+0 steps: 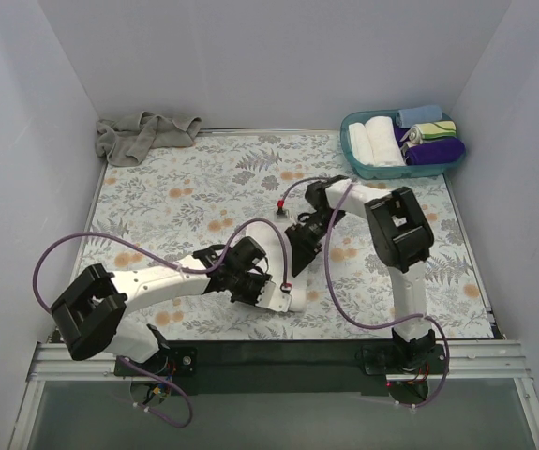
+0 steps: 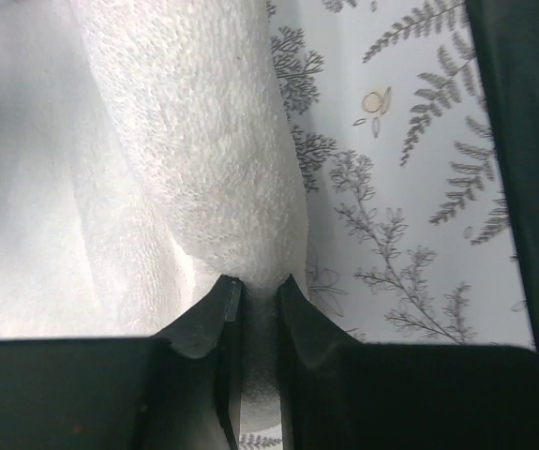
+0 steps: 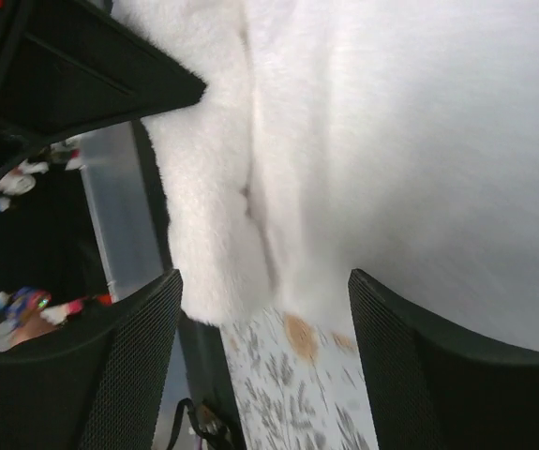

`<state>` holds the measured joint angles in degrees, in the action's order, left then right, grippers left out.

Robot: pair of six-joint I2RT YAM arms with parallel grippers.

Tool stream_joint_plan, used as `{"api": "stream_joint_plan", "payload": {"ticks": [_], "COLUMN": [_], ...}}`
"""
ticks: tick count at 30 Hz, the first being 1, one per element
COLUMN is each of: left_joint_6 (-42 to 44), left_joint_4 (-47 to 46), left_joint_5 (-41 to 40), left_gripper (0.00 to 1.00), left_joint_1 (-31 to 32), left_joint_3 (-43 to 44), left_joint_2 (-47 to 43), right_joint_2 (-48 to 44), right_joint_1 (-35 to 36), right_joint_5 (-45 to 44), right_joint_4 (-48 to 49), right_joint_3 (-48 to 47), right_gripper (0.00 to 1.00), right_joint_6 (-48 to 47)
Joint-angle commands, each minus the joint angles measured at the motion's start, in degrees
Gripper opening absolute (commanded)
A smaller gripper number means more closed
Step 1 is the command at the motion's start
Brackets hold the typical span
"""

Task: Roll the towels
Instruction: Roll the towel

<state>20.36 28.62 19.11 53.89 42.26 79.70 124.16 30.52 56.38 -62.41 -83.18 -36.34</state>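
A white terry towel lies rolled near the table's front edge, between the two arms. In the left wrist view the towel is a thick roll, and my left gripper is shut on its near end. My left gripper sits at the roll's left side. My right gripper hovers just above the roll, open; in the right wrist view its gripper straddles the towel's end without touching it. A grey-beige towel lies crumpled at the back left corner.
A teal basket at the back right holds several rolled towels, white, purple, blue and striped. The floral tablecloth covers the table. White walls stand close on three sides. A black strip runs along the front edge.
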Motion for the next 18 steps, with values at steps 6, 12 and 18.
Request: {"api": "stream_joint_plan", "payload": {"ticks": [6, 12, 18], "left_joint_6": [-6.73, -5.6, -0.15], "left_joint_4": [22.43, 31.49, 39.31], "left_joint_5": [20.51, 29.83, 34.23], "left_gripper": [0.0, 0.03, 0.06], "left_joint_1": [-8.61, -16.53, -21.1], "left_joint_3": [13.45, 27.06, 35.43], "left_joint_2": [13.97, 30.76, 44.3], "right_joint_2": [-23.15, -40.38, -46.64], "right_joint_1": [-7.23, -5.22, 6.55], "right_joint_5": [-17.95, -24.9, -32.2], "right_joint_4": [5.8, 14.33, 21.97], "right_joint_3": [0.02, 12.31, 20.41], "right_gripper": [0.67, 0.66, 0.66], "right_joint_6": [-1.72, -2.16, -0.49]}}
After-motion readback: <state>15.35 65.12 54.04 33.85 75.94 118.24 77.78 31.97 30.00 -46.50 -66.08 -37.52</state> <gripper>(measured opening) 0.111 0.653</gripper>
